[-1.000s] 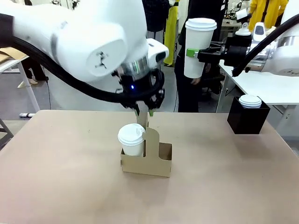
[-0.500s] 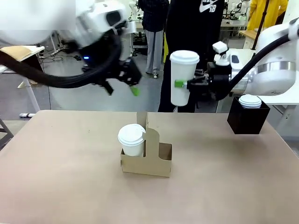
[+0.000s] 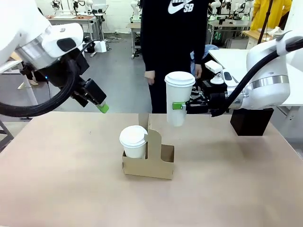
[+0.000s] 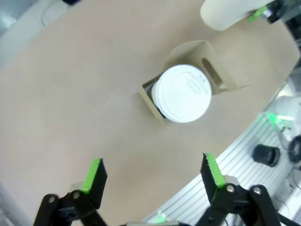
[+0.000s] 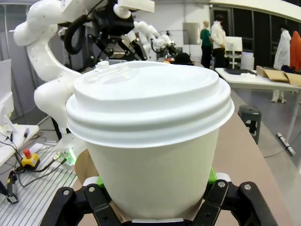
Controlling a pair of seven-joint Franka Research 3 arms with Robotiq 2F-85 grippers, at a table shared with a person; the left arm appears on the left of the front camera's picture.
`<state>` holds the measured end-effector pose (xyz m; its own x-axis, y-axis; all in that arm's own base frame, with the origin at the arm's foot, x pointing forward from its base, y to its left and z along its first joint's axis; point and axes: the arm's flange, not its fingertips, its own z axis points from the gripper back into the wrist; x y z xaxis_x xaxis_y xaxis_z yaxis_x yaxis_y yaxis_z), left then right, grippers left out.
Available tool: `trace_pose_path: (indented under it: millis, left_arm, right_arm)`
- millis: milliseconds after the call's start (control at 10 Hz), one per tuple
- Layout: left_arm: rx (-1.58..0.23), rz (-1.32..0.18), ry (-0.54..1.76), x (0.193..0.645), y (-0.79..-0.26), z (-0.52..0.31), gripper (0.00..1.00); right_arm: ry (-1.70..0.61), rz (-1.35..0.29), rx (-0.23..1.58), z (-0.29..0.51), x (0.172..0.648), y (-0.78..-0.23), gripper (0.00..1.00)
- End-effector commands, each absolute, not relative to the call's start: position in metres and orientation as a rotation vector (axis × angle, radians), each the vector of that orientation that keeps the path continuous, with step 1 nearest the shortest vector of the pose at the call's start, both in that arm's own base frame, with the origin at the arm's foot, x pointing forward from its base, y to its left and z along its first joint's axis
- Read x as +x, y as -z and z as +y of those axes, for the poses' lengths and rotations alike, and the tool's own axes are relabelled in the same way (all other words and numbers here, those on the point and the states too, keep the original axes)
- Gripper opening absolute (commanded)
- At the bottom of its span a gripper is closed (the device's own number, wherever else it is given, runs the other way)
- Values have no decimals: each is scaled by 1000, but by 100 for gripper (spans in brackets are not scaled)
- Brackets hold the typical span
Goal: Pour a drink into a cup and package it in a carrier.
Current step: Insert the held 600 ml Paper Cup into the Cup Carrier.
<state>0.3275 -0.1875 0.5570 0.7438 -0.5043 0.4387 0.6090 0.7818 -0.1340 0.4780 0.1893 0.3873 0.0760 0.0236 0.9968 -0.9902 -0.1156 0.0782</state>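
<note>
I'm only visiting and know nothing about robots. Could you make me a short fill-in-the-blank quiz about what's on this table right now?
1. The right gripper is shut on a white cup that is topped with a ___.
2. The brown carrier has ___ seated cup in it.
3. The left gripper holds nothing, and its fingers are ___.

Missing words: lid; one; open.
</note>
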Motion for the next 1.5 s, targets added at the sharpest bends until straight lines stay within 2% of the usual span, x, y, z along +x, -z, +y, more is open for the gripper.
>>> trace_pose_path:
  millis: [0,300,400,600,800,1200,1400]
  left_arm:
    - [-297,-366,592,330,-569,-195,100]
    - [-284,-384,611,329,-563,-191,100]
    - [-329,-362,795,319,-542,-162,100]
    - [-330,-375,794,317,-541,-158,100]
    - [-326,-431,1002,307,-534,-146,100]
    - [-349,-444,1000,317,-512,-127,100]
    - [-385,-499,945,320,-515,-125,100]
  right_arm:
    - [-1255,-1084,1300,191,482,-390,81]
    - [-1244,-1079,1312,189,479,-386,81]
    - [-1335,-1044,1415,212,463,-372,81]
    - [-1352,-1044,1445,216,461,-371,81]
    - [-1396,-1014,1495,231,451,-360,81]
    - [-1431,-986,1559,236,442,-342,81]
    - [-1446,-962,1560,240,443,-330,81]
